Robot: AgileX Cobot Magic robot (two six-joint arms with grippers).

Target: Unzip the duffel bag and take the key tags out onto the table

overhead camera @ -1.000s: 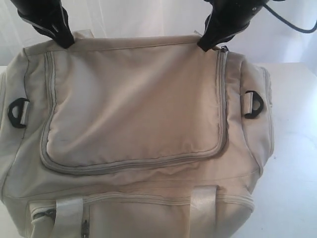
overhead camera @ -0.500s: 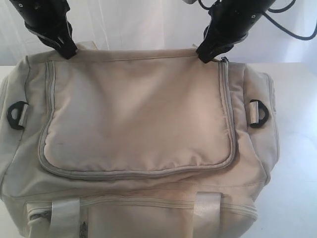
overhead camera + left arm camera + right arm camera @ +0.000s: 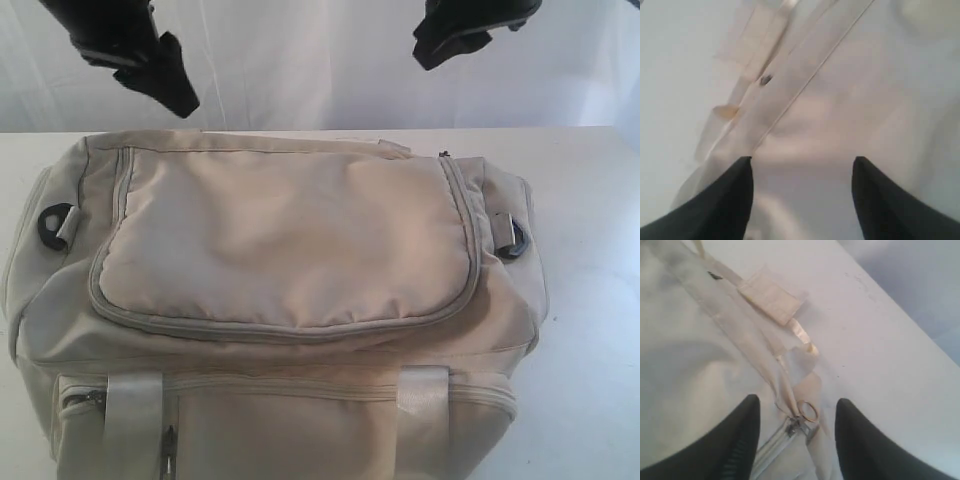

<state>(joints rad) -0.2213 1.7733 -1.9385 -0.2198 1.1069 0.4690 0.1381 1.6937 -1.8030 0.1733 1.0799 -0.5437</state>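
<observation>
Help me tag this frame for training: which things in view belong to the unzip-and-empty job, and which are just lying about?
Belong to the job:
duffel bag; zip pull; table; left end effector and right end effector, both open above the bag. The key tags are not in view.

Just there:
D-ring and webbing strap on the bag; white backdrop.
</observation>
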